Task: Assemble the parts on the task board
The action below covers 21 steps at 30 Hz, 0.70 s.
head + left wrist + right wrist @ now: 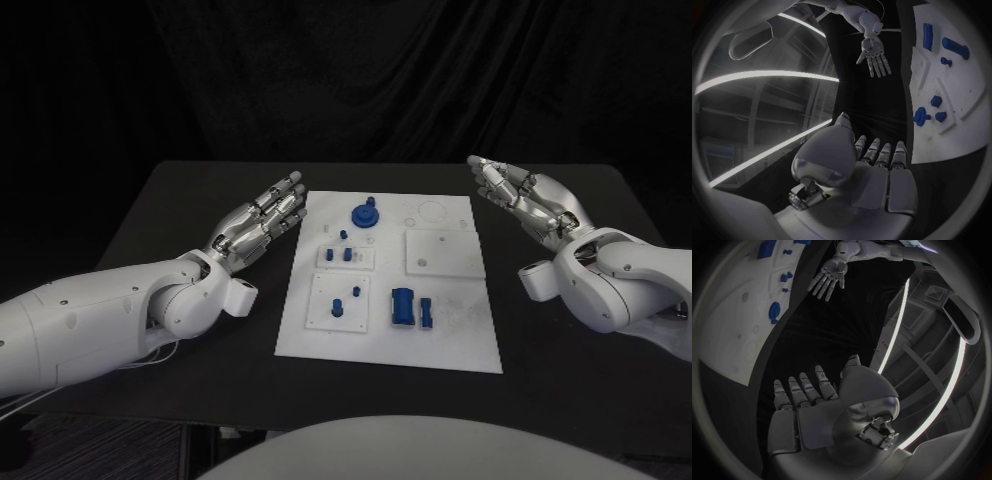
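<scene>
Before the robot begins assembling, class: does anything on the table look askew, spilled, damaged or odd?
Nothing stands out. The task board lies flat and square on the black table, the blue parts sit on it, and the left hand and right hand hover open on either side, touching nothing.

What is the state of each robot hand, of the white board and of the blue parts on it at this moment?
Left silver robot hand: open, holds nothing, beside the board's left edge.
Right silver robot hand: open, holds nothing, beside the board's right edge.
White flat task board: lies flat on the black table, untouched.
Round blue part: rests on the board's far side.
Two long blue parts: lie side by side on the board's near side.
</scene>
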### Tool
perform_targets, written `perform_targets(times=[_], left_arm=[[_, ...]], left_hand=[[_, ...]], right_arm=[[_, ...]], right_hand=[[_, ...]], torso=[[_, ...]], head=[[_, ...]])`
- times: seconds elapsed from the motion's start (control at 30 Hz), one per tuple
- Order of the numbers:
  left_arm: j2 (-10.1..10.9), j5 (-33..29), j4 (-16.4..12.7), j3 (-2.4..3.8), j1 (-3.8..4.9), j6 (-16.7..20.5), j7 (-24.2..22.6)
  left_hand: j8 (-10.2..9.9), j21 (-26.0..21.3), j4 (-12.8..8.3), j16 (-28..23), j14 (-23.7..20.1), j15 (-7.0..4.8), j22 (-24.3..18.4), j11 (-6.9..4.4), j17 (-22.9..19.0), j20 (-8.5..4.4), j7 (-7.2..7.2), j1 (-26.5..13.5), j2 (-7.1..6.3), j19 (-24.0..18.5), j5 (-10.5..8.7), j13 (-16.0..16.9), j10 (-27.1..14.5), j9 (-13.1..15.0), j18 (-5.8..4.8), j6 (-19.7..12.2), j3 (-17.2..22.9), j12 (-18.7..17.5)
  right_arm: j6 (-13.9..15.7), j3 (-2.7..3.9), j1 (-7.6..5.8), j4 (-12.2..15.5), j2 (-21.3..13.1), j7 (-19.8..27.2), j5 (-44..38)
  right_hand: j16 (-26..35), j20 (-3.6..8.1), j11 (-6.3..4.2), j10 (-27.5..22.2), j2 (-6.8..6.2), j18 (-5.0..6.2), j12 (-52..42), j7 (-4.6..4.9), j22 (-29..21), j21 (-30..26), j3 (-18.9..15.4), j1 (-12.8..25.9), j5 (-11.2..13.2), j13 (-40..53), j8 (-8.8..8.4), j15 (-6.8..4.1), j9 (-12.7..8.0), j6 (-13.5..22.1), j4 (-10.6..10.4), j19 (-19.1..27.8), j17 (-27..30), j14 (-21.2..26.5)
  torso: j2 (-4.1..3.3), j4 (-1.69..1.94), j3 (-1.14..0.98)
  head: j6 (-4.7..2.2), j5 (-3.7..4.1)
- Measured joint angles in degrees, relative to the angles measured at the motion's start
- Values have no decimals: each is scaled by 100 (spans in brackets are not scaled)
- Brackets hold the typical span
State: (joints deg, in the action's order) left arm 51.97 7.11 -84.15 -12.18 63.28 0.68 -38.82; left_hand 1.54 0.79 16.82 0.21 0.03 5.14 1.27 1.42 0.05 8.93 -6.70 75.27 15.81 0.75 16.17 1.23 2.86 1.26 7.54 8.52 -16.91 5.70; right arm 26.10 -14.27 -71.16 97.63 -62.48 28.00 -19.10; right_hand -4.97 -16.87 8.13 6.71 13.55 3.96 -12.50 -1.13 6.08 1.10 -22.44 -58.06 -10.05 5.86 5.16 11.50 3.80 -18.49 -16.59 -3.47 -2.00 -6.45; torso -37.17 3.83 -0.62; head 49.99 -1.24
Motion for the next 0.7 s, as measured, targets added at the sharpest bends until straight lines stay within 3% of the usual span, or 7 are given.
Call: perform_targets(times=[0.03, 0.13, 0.2, 0.23, 0.3, 0.5, 0.7], left_arm=[[-5, 0, 14, -1, 0, 9, 3], [0, 2, 3, 5, -1, 13, 24], [-2, 3, -3, 29, -6, 32, 35], [-7, 2, -7, 48, -10, 51, 42], [-34, -4, -29, 101, -26, 115, 62], [-184, -56, -139, 345, -82, 588, 162], [-373, -174, -283, 658, -162, 1433, 324]], left_hand=[[-23, 0, -4, 0, 0, 0, -9, -11, 0, 0, -16, -119, -14, 0, -47, -7, -11, -7, -1, -1, 4, -32], [-58, -36, -188, 0, -1, -161, -49, -87, 0, -57, 61, -931, -181, -49, -225, -50, -87, -47, -1, -78, 189, -224], [-88, -37, -306, 0, -2, -271, -73, -100, 0, -135, 120, -1444, -290, -48, -332, -70, -145, -69, -5, -137, 307, -321], [-88, -37, -362, 0, 2, -308, -83, -92, 0, -160, 162, -1695, -343, -47, -386, -79, -157, -80, -62, -179, 364, -358], [-88, -37, -469, 0, 7, -344, -95, -121, 0, -206, 280, -2166, -443, -67, -484, -91, -186, -92, -98, -244, 471, -418], [-123, -37, -743, 0, -12, -424, -112, -131, 1, -349, 540, -3373, -699, -73, -741, -105, -236, -107, -294, -519, 745, -488], [-123, -58, -950, 0, -11, -464, -119, -131, 2, -683, 630, -4291, -893, -77, -935, -111, -237, -116, -545, -710, 953, -515]], right_arm=[[-29, -1, 5, -7, 10, 25, 16], [-17, 32, 14, -17, 26, 17, 22], [9, 109, 56, -50, 101, 14, 46], [27, 158, 89, -74, 161, 13, 63], [89, 301, 193, -134, 337, 14, 128], [518, 918, 652, -450, 1096, 27, 597], [1073, 1317, 994, -676, 1643, 58, 1210]], right_hand=[[276, 285, -128, -128, -85, -230, 211, 66, -104, -64, 378, 818, 176, -100, -295, -193, -223, 310, 282, 211, 118, 118], [478, 880, -682, -624, -620, -357, 654, 111, -570, -90, 1174, 2986, 701, -548, -496, -596, -362, 965, 871, 337, 189, 616], [478, 1135, -785, -664, -852, -356, 1085, 113, -598, -90, 1510, 3884, 955, -578, -496, -1039, -368, 1247, 1125, 345, 193, 638], [478, 1311, -794, -670, -1114, -355, 1185, 113, -599, -90, 1639, 4211, 983, -579, -496, -1102, -370, 1347, 1297, 346, 194, 642], [478, 1623, -793, -670, -1314, -355, 1230, 112, -601, -89, 2088, 4685, 985, -580, -496, -1121, -372, 1758, 1602, 347, 195, 643], [478, 1658, -793, -670, -1355, -355, 1230, 118, -603, -90, 2230, 5684, 985, -580, -496, -1121, -375, 1822, 1659, 345, 195, 643], [478, 1658, -793, -670, -1361, -355, 1230, 118, -602, -89, 2230, 5771, 985, -580, -496, -1120, -375, 1822, 1659, 345, 195, 642]], torso=[[7, -5, -3], [6, -6, -3], [9, -7, -2], [13, -9, -1], [32, -21, 2], [142, -91, 14], [324, -207, 34]], head=[[0, -7], [-10, 0], [-43, 5], [-65, 8], [-136, 14], [-492, 44], [-1018, 83]])
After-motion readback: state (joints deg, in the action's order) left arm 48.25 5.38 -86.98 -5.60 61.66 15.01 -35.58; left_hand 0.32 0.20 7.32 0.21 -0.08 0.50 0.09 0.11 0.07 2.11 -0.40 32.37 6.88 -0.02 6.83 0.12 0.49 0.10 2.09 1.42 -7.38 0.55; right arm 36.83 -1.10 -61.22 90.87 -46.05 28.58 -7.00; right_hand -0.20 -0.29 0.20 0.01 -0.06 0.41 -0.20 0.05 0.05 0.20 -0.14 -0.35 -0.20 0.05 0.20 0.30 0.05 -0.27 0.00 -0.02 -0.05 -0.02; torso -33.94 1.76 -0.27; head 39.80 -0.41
